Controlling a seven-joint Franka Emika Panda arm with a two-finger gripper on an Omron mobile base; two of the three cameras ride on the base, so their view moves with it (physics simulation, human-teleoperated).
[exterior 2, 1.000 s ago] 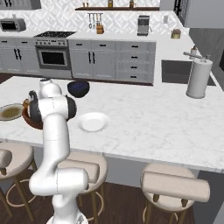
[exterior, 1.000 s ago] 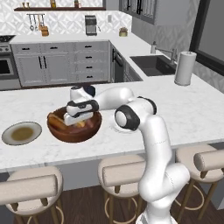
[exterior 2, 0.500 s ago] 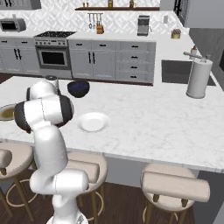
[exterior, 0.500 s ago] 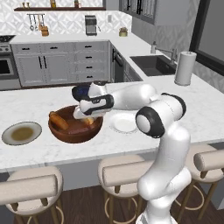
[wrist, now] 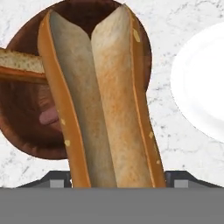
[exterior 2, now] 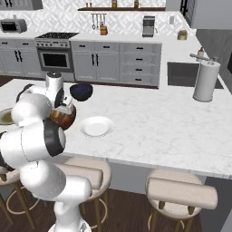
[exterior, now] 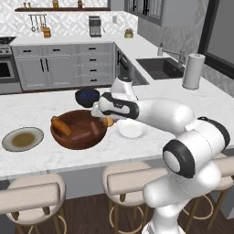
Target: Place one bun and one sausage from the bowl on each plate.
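Observation:
My gripper [exterior: 105, 119] is shut on a long split bun [wrist: 105, 100], which hangs above the right rim of the reddish-brown bowl [exterior: 78, 139]. The bun's orange end [exterior: 109, 121] shows under the hand. In the hand view the bowl [wrist: 26, 127] lies behind the bun, holding another bun [wrist: 17, 65] and a pink sausage [wrist: 48, 117]. The white plate [exterior: 131, 130] lies just right of the bowl, bare in the hand view [wrist: 201, 87]. In the bowl, a bun [exterior: 61, 126] and sausages [exterior: 82, 135] also show. The olive-centred plate [exterior: 22, 139] sits left of the bowl.
A dark blue bowl [exterior: 87, 96] stands behind the wooden bowl. A paper towel roll [exterior: 193, 71] stands far right beside the sink [exterior: 160, 67]. Bar stools [exterior: 132, 178] line the counter's near edge. From the right, the bowl [exterior 2: 63, 118] is partly behind my arm, beside the white plate [exterior 2: 96, 126].
My arm has swung right, carrying the bun from over the bowl's middle to its right rim, nearer the white plate.

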